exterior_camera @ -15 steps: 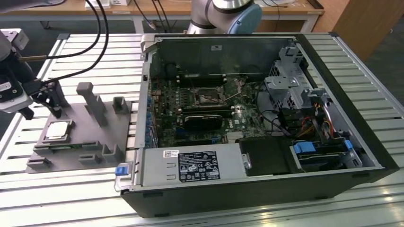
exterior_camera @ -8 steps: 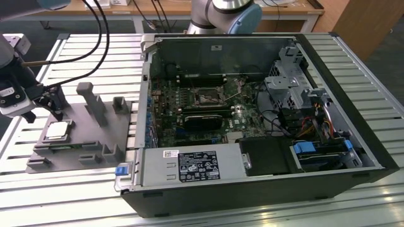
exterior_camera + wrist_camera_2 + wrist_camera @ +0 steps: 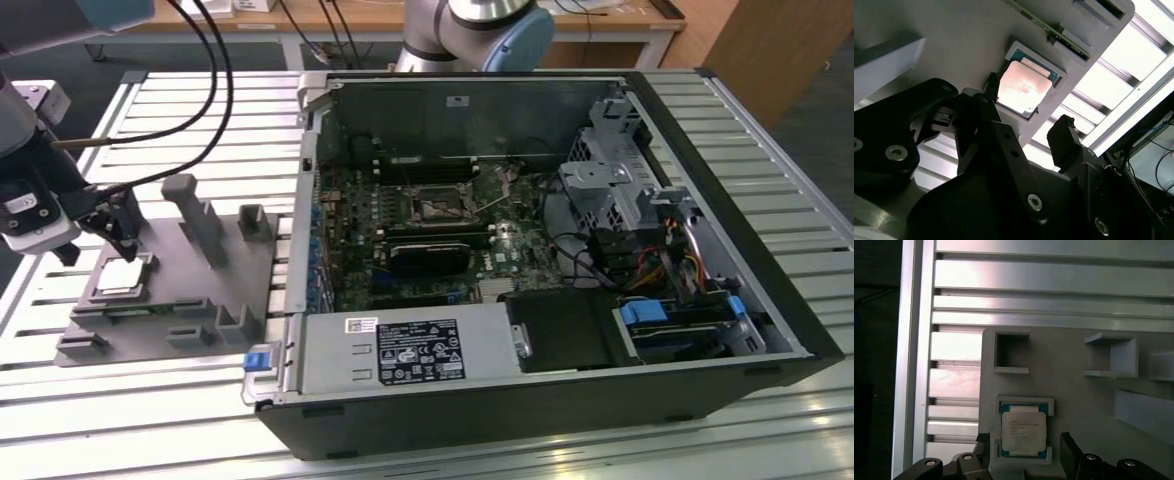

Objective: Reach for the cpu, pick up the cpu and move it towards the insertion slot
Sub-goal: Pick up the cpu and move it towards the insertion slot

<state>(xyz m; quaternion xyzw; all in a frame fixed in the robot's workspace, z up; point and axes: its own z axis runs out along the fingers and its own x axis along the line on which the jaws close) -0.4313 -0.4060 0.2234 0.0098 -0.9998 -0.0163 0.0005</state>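
Cpu (image 3: 1023, 430) in grey fixture (image 3: 187, 305) pocket on bench (image 3: 94, 425) | gripper (image 3: 1025, 452) open, fingers flanking it, apparently not touching | step: reach | grasp likely needs square closure on edges

A ribbed metal desk (image 3: 747, 130) carries a grey plastic plate (image 3: 174, 300) with upright posts (image 3: 183, 205). Just beside it, on the exterior view's right, an open black computer case (image 3: 534, 420) lies on its side. Inside the case are a green circuit board (image 3: 527, 250), a long black card (image 3: 427, 255), a labelled silver power box (image 3: 400, 352) with a blue latch (image 3: 259, 360) at its corner, a metal drive cage (image 3: 607, 185) and coloured wires (image 3: 654, 265). Black cables (image 3: 214, 90) hang over the desk, and in the first wrist view the plate has a square open pocket (image 3: 1011, 352).
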